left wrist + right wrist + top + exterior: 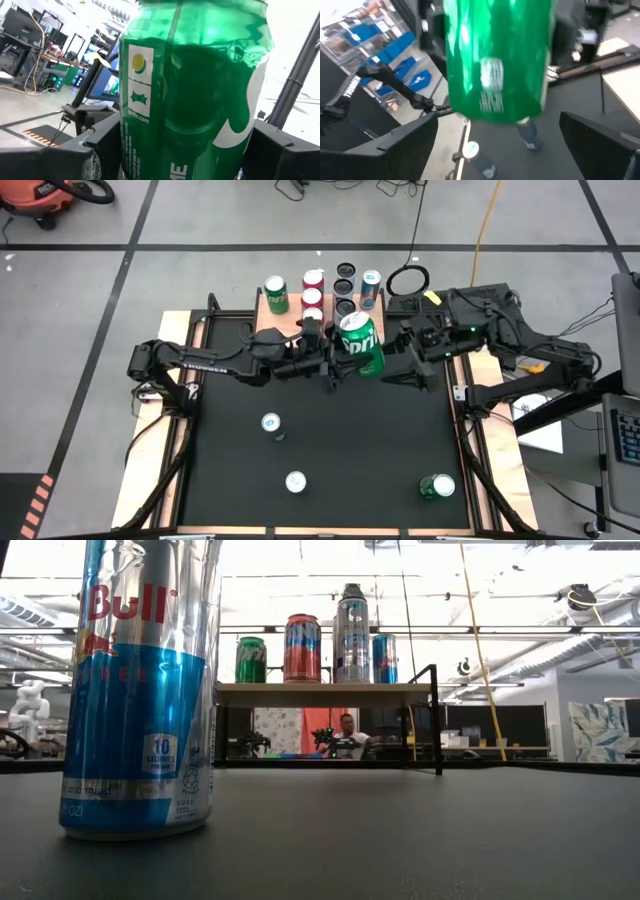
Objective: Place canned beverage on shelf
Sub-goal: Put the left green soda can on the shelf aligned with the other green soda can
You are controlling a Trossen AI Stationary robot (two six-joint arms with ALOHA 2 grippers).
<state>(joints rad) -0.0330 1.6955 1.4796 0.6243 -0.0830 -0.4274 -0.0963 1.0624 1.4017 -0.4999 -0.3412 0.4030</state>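
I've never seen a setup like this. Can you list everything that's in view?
Table: one, black, under both arms.
Shelf: one, light wood on black legs, at the table's far edge.
Shelf cans: about eight; green, red, dark-topped, blue; on the shelf.
Table cans: three; two silver-topped, one green; on the table's near half.
Sprite can: one, green, held above the table in front of the shelf.
Person: one, in the room beyond the table.
Left end effector: one, dark, shut on the Sprite can.
Right end effector: one, dark, open, fingers either side of the Sprite can.
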